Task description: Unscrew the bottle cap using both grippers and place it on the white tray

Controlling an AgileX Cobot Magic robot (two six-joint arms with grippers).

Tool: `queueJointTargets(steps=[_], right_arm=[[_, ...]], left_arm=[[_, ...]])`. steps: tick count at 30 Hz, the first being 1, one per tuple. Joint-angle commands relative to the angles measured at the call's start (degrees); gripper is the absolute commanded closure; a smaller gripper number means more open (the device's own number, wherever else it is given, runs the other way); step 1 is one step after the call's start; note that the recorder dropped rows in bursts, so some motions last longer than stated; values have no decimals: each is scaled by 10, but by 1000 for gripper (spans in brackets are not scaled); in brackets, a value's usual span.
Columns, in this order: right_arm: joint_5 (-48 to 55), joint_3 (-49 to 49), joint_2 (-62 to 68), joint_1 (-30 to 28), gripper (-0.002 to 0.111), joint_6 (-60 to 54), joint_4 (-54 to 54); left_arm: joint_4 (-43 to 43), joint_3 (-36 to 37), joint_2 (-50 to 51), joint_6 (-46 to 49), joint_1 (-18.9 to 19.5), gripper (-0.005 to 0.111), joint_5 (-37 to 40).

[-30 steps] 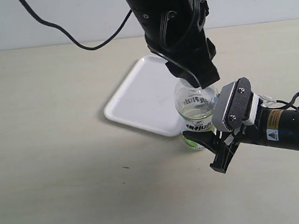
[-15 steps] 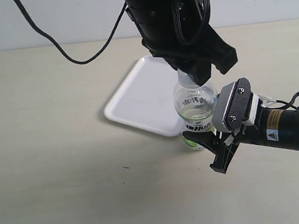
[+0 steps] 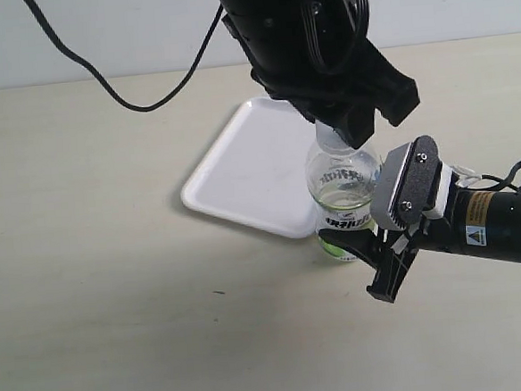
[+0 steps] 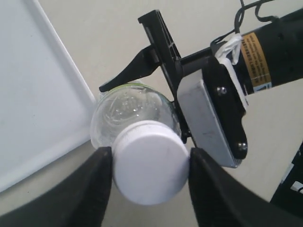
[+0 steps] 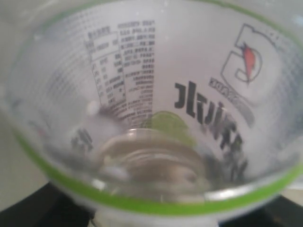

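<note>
The bottle (image 3: 339, 199) stands upright on the beige table by the near corner of the white tray (image 3: 241, 170). Its green-and-white label fills the right wrist view, bottle (image 5: 156, 94). My right gripper (image 3: 367, 234), the one with the grey plate, reaches in from the right and is shut on the bottle's lower body. My all-black left gripper (image 3: 338, 134) comes down from above. In the left wrist view the left gripper (image 4: 150, 163) has a finger pressed on each side of the bottle cap (image 4: 149, 161), which sits on the neck. The white tray (image 4: 38, 94) lies beside the bottle with nothing on it.
A black cable (image 3: 100, 81) hangs from the left arm over the back of the table. The right arm's body (image 3: 495, 219), with its yellow label, lies low along the table at the right edge.
The left wrist has turned round the cap while gripping it; its body now sticks out to the right. The cable swung with it. The right gripper and the bottle barely moved.
</note>
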Motion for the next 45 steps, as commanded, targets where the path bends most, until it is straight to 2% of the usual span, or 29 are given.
queueJointTargets(steps=[1,10,21,26,30,33,34,45], right_arm=[[43,1,0,-1,108,1,4],[43,1,0,-1,108,1,4],[44,1,0,-1,108,1,4],[44,1,0,-1,108,2,4],[44,1,0,-1,108,2,4],[45,1,0,-1,108,0,4],[45,1,0,-1,108,0,4],[45,1,0,-1,108,-26,18]], left_arm=[[-18,-3,-4,7,-2,48,-2],[-3,-3,-12,52,0,49,-11],[25,-3,-55,115,0,49,-57],[32,-3,-72,215,0,49,-13],[31,-3,-77,369,0,49,9],[31,-3,-75,433,0,49,8],[31,-3,-69,482,0,49,6],[28,-3,-20,511,-3,47,8]])
